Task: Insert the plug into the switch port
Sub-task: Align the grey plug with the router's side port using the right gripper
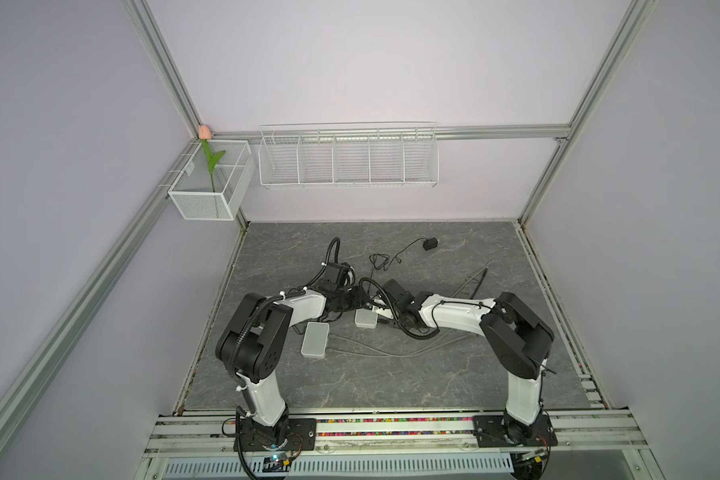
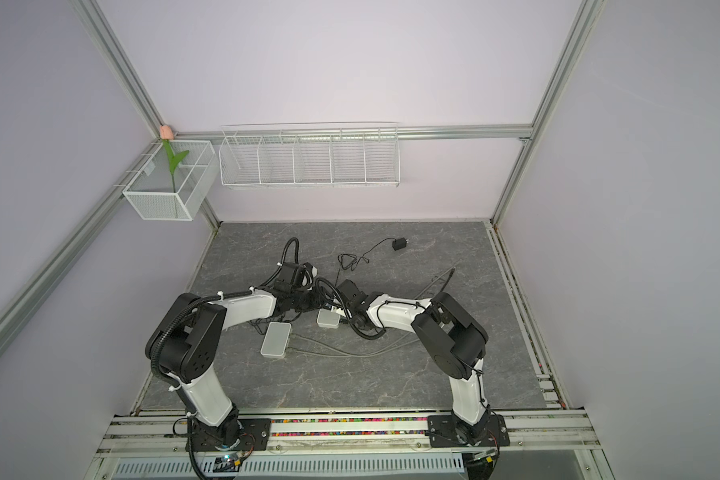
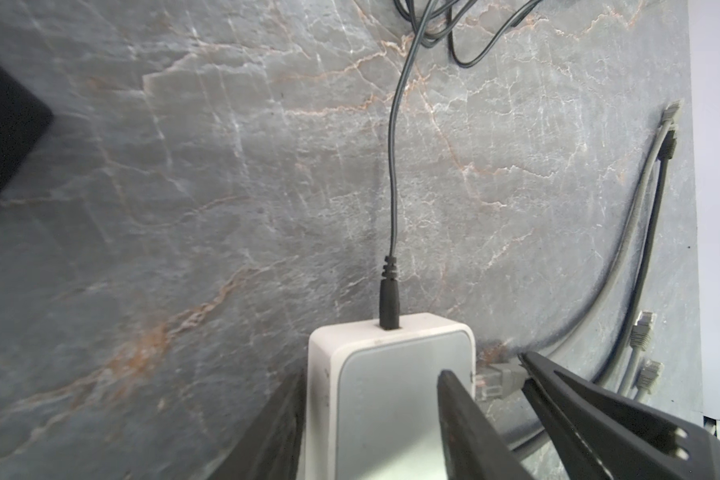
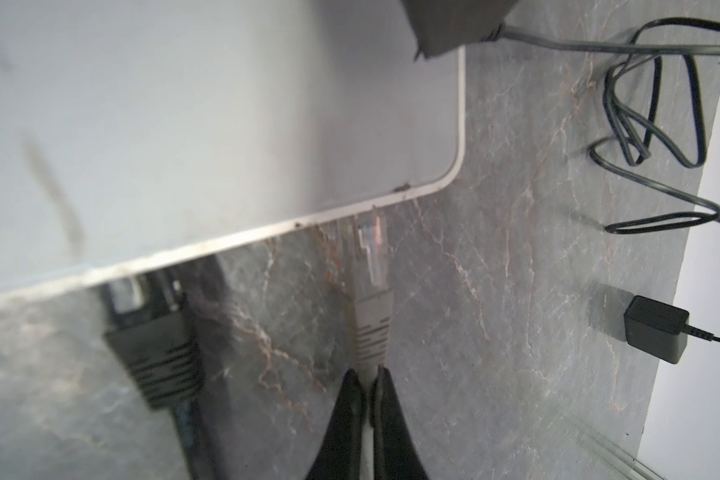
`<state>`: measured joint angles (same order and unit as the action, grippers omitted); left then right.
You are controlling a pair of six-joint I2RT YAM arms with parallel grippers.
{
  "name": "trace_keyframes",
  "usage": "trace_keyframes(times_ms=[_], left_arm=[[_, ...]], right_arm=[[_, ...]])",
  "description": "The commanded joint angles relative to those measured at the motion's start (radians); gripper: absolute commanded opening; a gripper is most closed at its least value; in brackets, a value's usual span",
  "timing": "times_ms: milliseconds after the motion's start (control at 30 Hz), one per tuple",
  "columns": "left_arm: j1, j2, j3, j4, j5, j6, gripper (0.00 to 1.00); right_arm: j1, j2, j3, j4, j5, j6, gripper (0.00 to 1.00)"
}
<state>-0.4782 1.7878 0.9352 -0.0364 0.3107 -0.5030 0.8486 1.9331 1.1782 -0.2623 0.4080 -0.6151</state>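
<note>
A small white switch point(image 3: 391, 395) lies on the grey marble table; in both top views it sits between the two wrists point(image 1: 366, 319) point(image 2: 328, 319). My left gripper point(image 3: 373, 376) has a finger on each side of the switch and is shut on it. A grey network plug point(image 4: 371, 266) with a clear tip points at the switch's side. Its tip touches the switch edge, and most of the clear body is outside. My right gripper point(image 4: 368, 376) is shut on the grey boot just behind the plug. The port itself is hidden.
A black network plug point(image 4: 154, 353) and a black power plug point(image 3: 390, 303) sit in the switch. A second white box point(image 1: 315, 340) lies near the left arm. A black adapter point(image 1: 430, 244) with a tangled cord lies at the back. Loose grey cables point(image 1: 391, 353) run across the table.
</note>
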Motion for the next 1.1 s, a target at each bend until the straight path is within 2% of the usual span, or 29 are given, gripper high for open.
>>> trace_keyframes(times_ms=[0,467,833,1067], left_arm=[[-0.020,0.004,0.019,-0.005,0.025,0.003,0.51],[-0.022,0.033,0.045,-0.033,0.075,0.027,0.49],[-0.037,0.032,0.037,-0.041,0.058,0.035,0.48],[-0.037,0.022,0.024,-0.042,0.035,0.031,0.48]], right_arm=[[0.015,0.030,0.015,0.048,-0.004,-0.013,0.07],[0.017,0.044,0.032,0.075,-0.032,-0.022,0.07],[0.021,0.031,0.063,0.061,-0.030,-0.012,0.07],[0.047,0.004,0.024,0.081,-0.040,-0.002,0.07]])
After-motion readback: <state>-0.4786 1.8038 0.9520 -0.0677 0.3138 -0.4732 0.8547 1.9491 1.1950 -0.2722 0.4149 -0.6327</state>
